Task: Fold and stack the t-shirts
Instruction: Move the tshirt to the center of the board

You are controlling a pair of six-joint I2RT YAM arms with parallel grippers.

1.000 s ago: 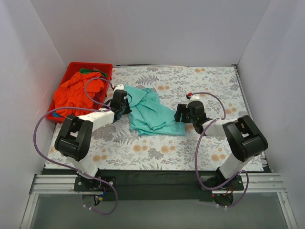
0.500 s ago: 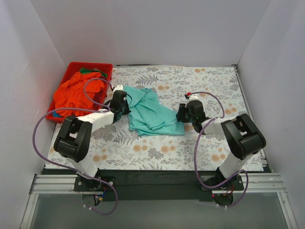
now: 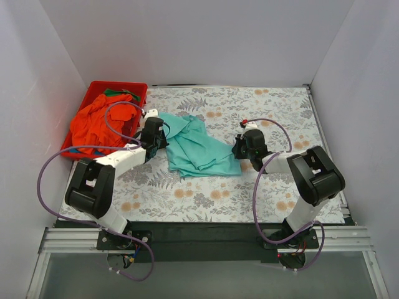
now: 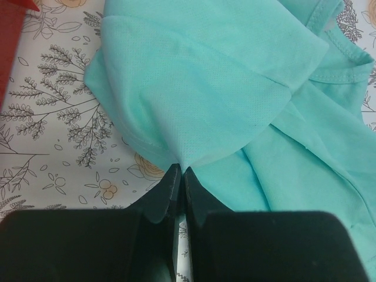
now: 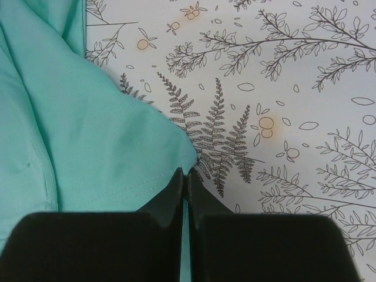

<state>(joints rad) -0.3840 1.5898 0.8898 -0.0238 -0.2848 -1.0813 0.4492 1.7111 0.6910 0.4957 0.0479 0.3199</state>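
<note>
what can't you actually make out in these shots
- Top view: the left gripper and right gripper are tucked under their own wrists, so neither grip shows there.
- Top view: the orange-red t-shirt fills the red bin. Only a green sliver peeks out at the back, so what lies beneath is unknown.
- Wrist views: the teal t-shirt runs off the frame edges, and the black fingers hide how much cloth is pinched.

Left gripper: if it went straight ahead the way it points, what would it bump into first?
The teal t-shirt. The left gripper pinches its edge, and more of that cloth lies straight ahead.
</note>
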